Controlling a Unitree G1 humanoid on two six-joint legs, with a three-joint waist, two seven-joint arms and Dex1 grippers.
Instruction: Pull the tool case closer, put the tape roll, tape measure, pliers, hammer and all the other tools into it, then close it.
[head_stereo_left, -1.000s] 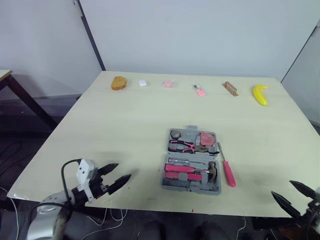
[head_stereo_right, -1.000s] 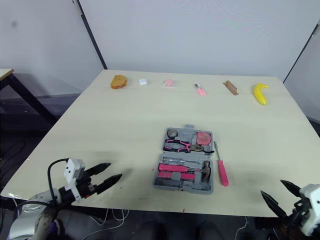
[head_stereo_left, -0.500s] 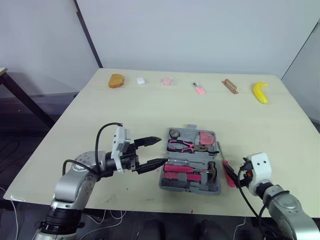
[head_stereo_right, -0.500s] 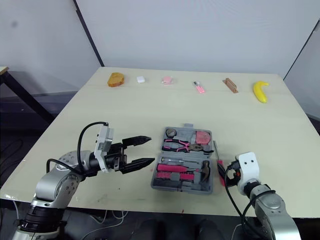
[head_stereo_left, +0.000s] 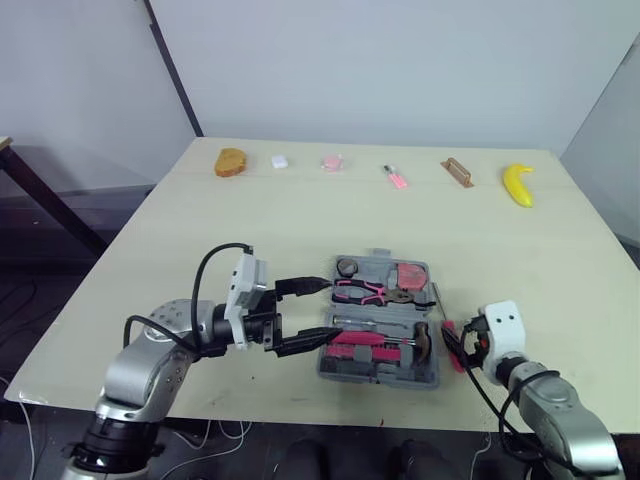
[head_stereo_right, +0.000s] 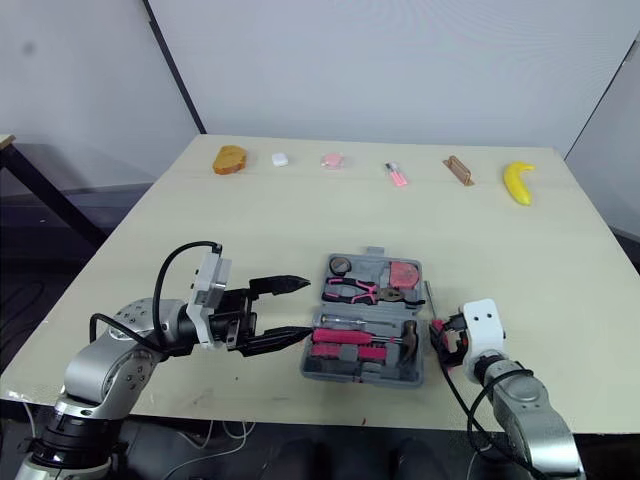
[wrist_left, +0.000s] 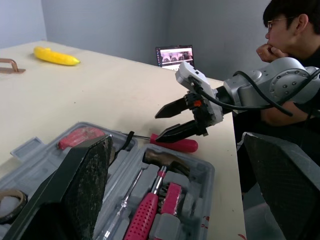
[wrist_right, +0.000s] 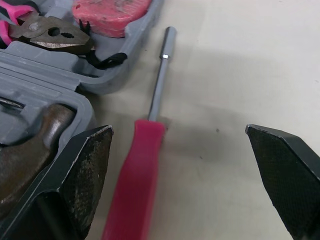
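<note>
**Stock on table: open tool case, one tool outside it**

1. Table (head_stereo_left: 250, 230): pale, square top; carries everything below.
2. Person (wrist_left: 295, 30): past the table's right side, behind the right arm, beside an open laptop (wrist_left: 174, 55).
3. Tool case (head_stereo_left: 345, 365): grey, lying open and flat near the front edge, centre-right; one half far, one half near.
4. Left gripper (head_stereo_right: 303, 308): at the case's left edge, its claw spread wide and holding nothing; one finger points at the far half, the other at the near half. It is not touching the case.
5. Right gripper (wrist_right: 177, 130): at the case's near right corner, low over the table, claw wide and empty.
6. Screwdriver (wrist_right: 135, 190): pink handle, steel shaft; on the table just right of the case, outside it, shaft pointing far. The handle lies between the right fingers, close to the one on the case side.
7. Hammer (head_stereo_left: 424, 340): right end of the near half.
8. Pink bit holder: near half, beside the hammer's pink handle.
9. Pliers (head_stereo_left: 365, 291): pink grips, middle of the far half.
10. Tape measure (head_stereo_left: 412, 275): pink, far half, right.
11. Tape roll (head_stereo_left: 350, 268): far half, left corner.
12. Along the far edge, well apart from the case: banana (head_stereo_left: 518, 185) at right, brown block (head_stereo_left: 458, 172), brown lump (head_stereo_left: 232, 162) at left.
</note>
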